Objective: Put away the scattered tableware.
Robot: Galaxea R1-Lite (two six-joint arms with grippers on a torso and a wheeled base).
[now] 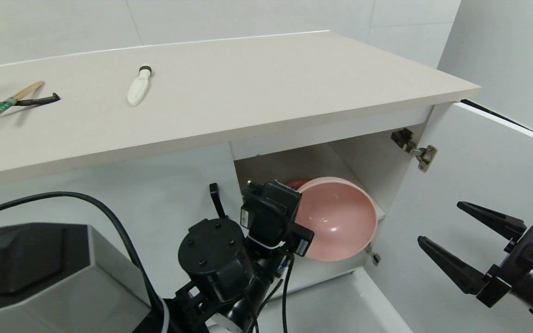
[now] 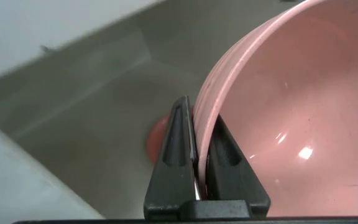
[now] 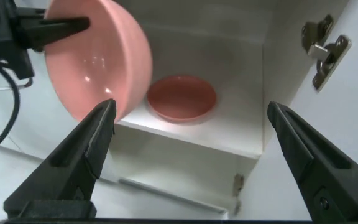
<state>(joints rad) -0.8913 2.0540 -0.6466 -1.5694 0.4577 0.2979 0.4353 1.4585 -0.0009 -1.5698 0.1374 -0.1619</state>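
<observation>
A large pink bowl hangs tilted at the mouth of the open lower cabinet, its inside facing outward. My left gripper is shut on the bowl's rim, one finger inside and one outside; the same grip appears from the side. A smaller pink plate lies flat on the cabinet shelf behind the bowl, and its edge peeks out. My right gripper stands open in front of the open door, to the right of the bowl, holding nothing. A white-handled utensil and wooden chopsticks lie on the countertop.
The cabinet door stands swung open on the right, with metal hinges on the side wall. The countertop overhangs the opening. A black cable lies beside the chopsticks. The white shelf has bare room around the plate.
</observation>
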